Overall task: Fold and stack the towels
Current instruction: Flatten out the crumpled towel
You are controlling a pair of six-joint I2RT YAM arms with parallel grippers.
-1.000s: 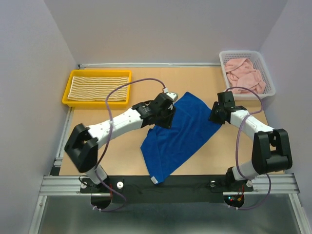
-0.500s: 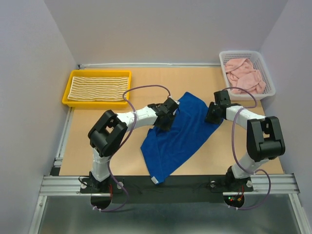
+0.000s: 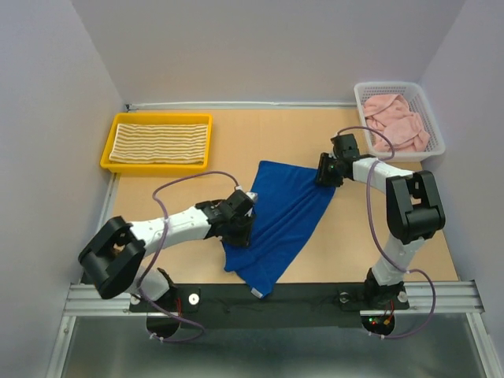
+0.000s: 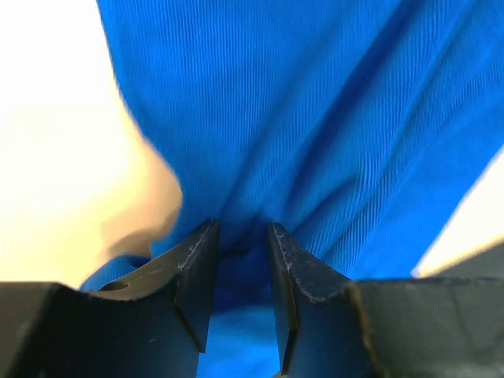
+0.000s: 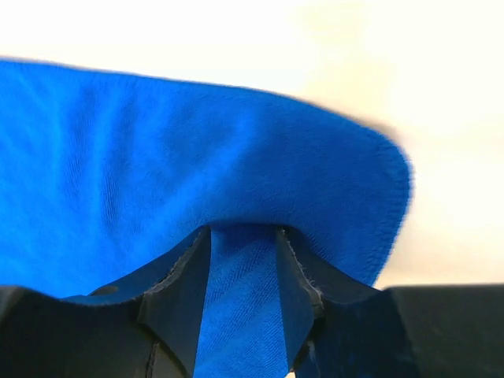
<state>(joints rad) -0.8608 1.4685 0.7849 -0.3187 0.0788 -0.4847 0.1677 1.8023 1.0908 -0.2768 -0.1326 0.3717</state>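
Blue towel (image 3: 283, 213) has been drawn out straighter for folding, left jaws open over its 9 o'clock edge, right jaws on its 1 o'clock corner.

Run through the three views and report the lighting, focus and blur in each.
Top external: evenly lit and sharp, with only soft shadows around the blue towel on the table. Left wrist: the towel's weave is crisp mid-frame, but its left edge smears and the table beside it is washed out to cream. Right wrist: the table is blown out too, and the towel's upper-right edge is blurred.
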